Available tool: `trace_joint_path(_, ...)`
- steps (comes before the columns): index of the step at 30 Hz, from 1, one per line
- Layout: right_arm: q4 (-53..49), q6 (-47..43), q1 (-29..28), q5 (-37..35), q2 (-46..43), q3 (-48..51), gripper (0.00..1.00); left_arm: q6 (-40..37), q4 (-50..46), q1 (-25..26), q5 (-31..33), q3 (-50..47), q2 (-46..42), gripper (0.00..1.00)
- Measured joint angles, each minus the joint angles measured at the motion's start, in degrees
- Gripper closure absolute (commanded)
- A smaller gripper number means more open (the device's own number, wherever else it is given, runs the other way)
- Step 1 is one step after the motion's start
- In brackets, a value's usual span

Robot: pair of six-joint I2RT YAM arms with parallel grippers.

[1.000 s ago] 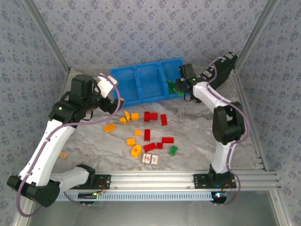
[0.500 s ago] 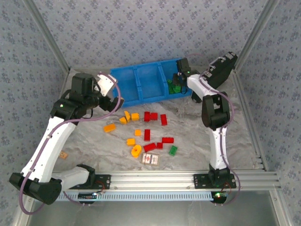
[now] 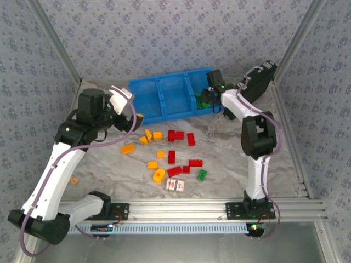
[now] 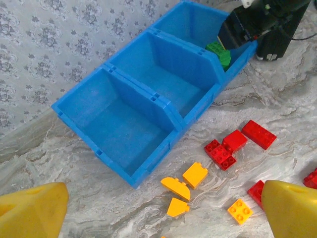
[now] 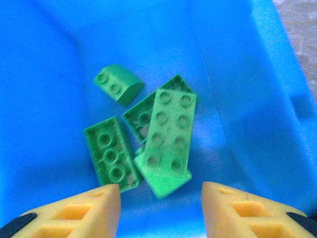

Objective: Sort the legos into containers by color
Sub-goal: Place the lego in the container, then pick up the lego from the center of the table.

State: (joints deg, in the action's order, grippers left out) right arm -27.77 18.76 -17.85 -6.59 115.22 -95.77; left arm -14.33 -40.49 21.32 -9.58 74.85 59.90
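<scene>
top external view, from the near edge outward: a flat card box (image 3: 175, 185) lies closest, with one green brick (image 3: 202, 175) just beside it to the right. past them a loose scatter of red bricks (image 3: 171, 156) and orange bricks (image 3: 152, 164) covers the middle of the table, and the blue tray (image 3: 147, 98) sits at the far side. the left gripper (image 3: 131, 112) hangs near the tray's left end, fingers spread wide and holding nothing. the step in hand looks like the drop of a green piece into the far right compartment, where the right gripper (image 5: 159, 201) hangs. to finish it well, i would lift straight up until the fingers clear the blue wall. then i would go for the lone green brick on the table, coming down square over it and clear of the card box. in the right wrist view the fingers stand partly apart, with nothing between them and touching nothing. several green bricks (image 5: 168, 134) lie loose on the compartment floor below.
</scene>
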Motion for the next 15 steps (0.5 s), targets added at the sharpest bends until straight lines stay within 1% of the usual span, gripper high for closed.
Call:
trace_joint_path(2,0.37,0.04,-1.22,-0.48,-5.77,5.09,0.51,0.48,0.37,0.0,-0.33,-0.96,-1.57,0.0)
trace_joint_path(5,0.92,0.52,-3.5,-1.18,-14.27,12.33,0.47,1.09,1.2,0.0,-1.01,-2.51,-3.85,0.0)
trace_joint_path(8,2.64,1.09,-6.67,-1.25,-20.68,19.85,0.44,1.81,1.36,0.0,-1.73,-3.08,-5.07,0.0)
trace_joint_path(11,4.44,1.09,-10.86,-1.31,-23.56,26.64,0.42,2.29,1.7,0.0,-2.45,-3.23,-5.64,0.0)
trace_joint_path(15,5.49,1.03,-15.65,-1.05,-23.32,33.11,0.39,3.06,1.7,0.0,-3.21,-3.34,-5.84,0.0)
